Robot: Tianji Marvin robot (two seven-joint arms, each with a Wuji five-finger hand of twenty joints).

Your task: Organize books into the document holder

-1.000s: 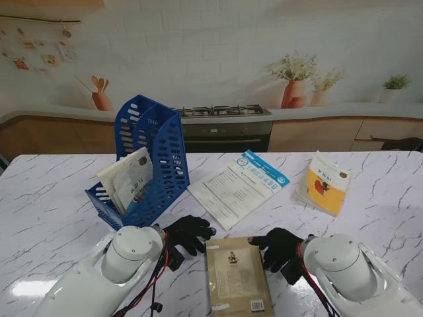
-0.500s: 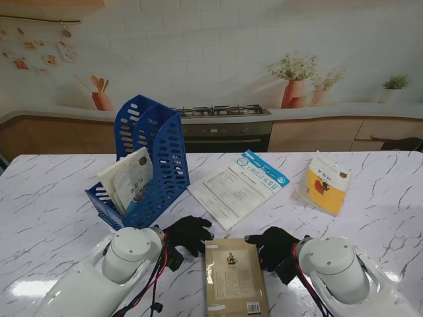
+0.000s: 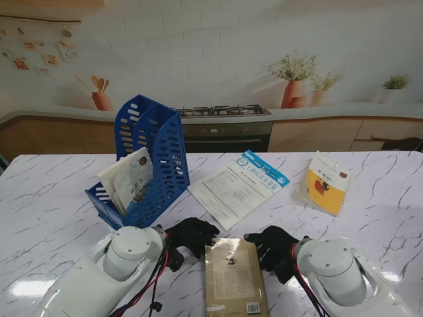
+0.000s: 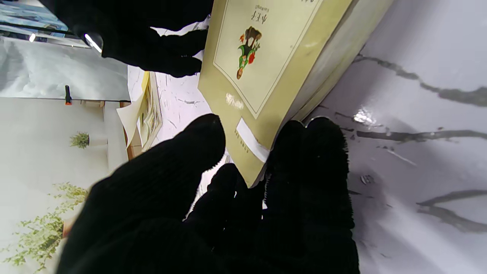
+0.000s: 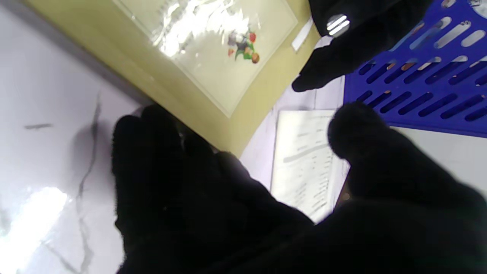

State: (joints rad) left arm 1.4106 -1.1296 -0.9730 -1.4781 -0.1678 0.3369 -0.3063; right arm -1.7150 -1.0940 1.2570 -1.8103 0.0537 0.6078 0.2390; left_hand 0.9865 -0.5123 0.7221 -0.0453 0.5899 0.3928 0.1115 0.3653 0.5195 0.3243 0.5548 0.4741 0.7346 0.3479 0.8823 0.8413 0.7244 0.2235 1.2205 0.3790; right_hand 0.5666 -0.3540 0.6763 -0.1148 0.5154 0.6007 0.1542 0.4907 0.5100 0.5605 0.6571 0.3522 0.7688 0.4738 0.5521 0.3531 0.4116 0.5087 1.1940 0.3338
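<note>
Left robot hand (image 3: 192, 234): black-gloved, at the far-left corner of the olive book; the wrist view shows thumb above the cover and fingers (image 4: 308, 160) at the book's edge, apart, not clamped on it.
Right robot hand (image 3: 271, 243): black-gloved, at the far-right corner of the same book; fingers (image 5: 152, 152) against its edge, thumb raised clear; whether it bears any hold cannot be told.
Olive book (image 3: 232, 276): lies on the table (image 3: 53, 218) nearest the robot, between the two hands, cover up; a small coloured figure is printed on the cover (image 4: 247, 49).
Document holder (image 3: 147, 155): blue, slotted walls, upright at the left of the table, well apart from the olive book.
Books in holder (image 3: 127, 181): pale covers leaning inside the open front compartment.
White booklet (image 3: 236, 187): flat on the table, just right of the document holder, farther from the robot than the olive book.
Yellow book (image 3: 324, 183): flat on the table at the right, apart from the white booklet.
Background: stove (image 3: 221, 111) and potted plants (image 3: 294, 79) on the far wall.
</note>
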